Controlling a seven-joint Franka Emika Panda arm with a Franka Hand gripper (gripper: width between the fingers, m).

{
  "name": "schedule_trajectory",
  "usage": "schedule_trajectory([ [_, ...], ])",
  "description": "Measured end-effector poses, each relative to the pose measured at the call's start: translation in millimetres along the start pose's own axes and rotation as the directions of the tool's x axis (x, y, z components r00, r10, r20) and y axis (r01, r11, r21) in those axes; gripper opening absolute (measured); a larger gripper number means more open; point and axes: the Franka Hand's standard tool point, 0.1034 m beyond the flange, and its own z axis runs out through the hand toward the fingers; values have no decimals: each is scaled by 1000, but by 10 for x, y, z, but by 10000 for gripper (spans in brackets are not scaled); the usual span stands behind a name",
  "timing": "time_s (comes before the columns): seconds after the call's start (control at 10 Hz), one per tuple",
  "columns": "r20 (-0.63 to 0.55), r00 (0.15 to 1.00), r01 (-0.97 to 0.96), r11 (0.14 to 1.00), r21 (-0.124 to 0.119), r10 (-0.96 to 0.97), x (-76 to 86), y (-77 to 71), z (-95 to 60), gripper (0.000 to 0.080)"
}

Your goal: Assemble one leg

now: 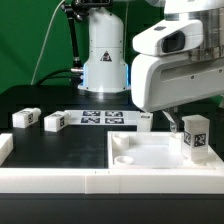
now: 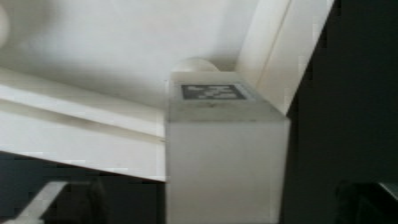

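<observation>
A white leg (image 1: 194, 133) with a black-and-white tag stands upright at the corner of the large white panel (image 1: 150, 155), on the exterior view's right. My gripper (image 1: 192, 122) hangs right over it. In the wrist view the leg (image 2: 226, 140) rises between my two dark fingers (image 2: 50, 205). A dark gap shows on each side of it, so the gripper (image 2: 214, 208) is open around the leg. The panel's raised edge (image 2: 71, 110) runs behind the leg.
Two loose legs (image 1: 27, 118) (image 1: 54, 121) lie on the black table at the exterior view's left. The marker board (image 1: 100, 118) lies in the middle, with a small white part (image 1: 146, 120) beside it. A white wall (image 1: 50, 180) runs along the front.
</observation>
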Motion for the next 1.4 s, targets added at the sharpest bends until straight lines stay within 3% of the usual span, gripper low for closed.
schedule_trajectory([
  [0.1,-16,1000,4,1000,-3,-4,27,10,-4,649],
  [0.3,-25,1000,12,1000,-6,-12,28,13,14,364],
  [0.4,-26,1000,12,1000,-6,-12,29,13,13,364],
  [0.5,-26,1000,12,1000,-6,-12,29,13,13,282],
  [1.0,-28,998,-58,998,-3,58,34,1,19,282],
  [1.4,-56,909,-415,910,-10,414,58,74,36,285],
])
